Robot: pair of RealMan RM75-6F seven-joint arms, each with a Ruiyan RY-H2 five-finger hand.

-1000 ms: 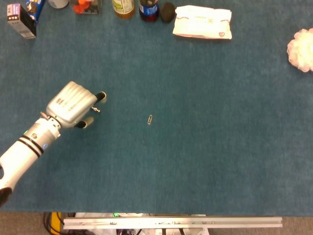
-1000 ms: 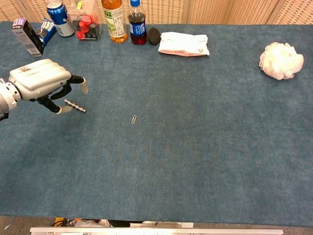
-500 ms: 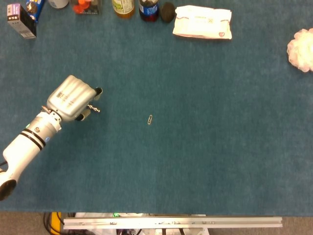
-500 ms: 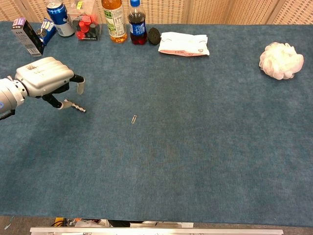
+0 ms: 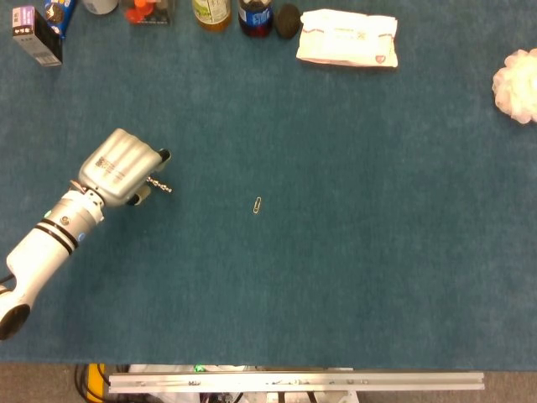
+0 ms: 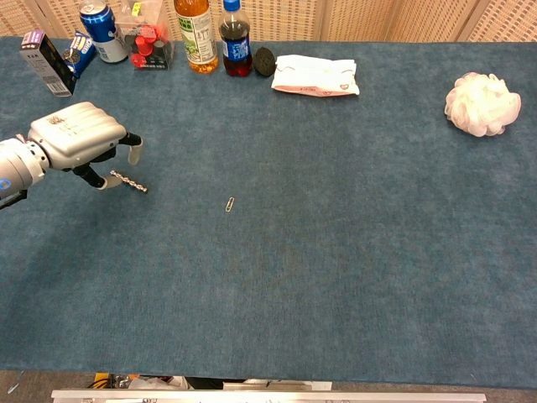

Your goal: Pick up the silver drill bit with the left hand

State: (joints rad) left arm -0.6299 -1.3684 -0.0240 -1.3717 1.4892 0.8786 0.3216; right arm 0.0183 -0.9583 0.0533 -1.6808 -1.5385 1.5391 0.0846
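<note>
My left hand (image 6: pixel 74 138): glossy silver shell. Drill bit (image 6: pixel 129 181): bright metal, fluted. Table cloth (image 6: pixel 336 252): matt blue, napped.

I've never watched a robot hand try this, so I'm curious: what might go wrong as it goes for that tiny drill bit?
The silver drill bit is thin and lies flat on the table, so the left hand, whose fingers are bulky beside it, could nudge or roll it away instead of pinching it. The bit's near end sits right at a fingertip; it is not gripped yet, so lifting now would leave it behind.

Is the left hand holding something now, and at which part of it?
No: left hand fingertips stand apart, not closed on the silver drill bit.
</note>
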